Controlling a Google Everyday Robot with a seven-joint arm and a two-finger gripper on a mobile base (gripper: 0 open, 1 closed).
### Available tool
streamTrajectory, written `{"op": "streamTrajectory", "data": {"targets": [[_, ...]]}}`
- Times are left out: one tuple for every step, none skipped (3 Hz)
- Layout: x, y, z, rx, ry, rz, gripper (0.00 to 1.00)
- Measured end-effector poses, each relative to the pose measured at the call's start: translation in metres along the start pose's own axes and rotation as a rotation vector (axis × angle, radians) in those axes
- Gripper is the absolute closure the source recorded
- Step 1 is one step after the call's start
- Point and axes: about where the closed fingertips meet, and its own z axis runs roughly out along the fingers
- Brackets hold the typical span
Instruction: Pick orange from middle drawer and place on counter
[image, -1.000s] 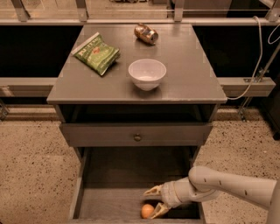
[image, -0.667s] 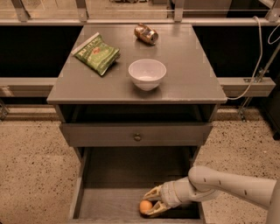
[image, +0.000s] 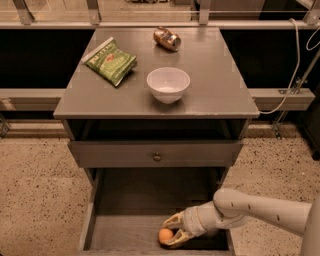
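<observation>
The orange (image: 165, 235) lies on the floor of the open middle drawer (image: 122, 234), near its front right. My gripper (image: 170, 232) reaches into the drawer from the right, low over the floor. Its two pale fingers (image: 173, 219) stand apart, one on each side of the orange, with the lower one close against it. The orange rests on the drawer floor. The grey counter (image: 215, 75) is the cabinet's top, above the drawer.
On the counter stand a white bowl (image: 168, 84) in the middle, a green chip bag (image: 111, 61) at the back left and a brownish can (image: 166, 38) on its side at the back. A shut drawer front with a round knob (image: 157, 157) overhangs the open drawer.
My gripper has closed its fingers around the orange. The orange has shifted very slightly.
</observation>
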Motion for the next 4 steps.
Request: {"op": "streamTrajectory", "data": {"targets": [[0.0046,0.0015,-0.0002,-0.016,0.02,0.014,1.0],[0.0077,0.0024,-0.0008,-0.021,0.027,0.026,1.0],[0.0055,0.0024,-0.0042,-0.024,0.031,0.032,1.0],[0.0053,0.0023,-0.0045,-0.024,0.031,0.032,1.0]]}}
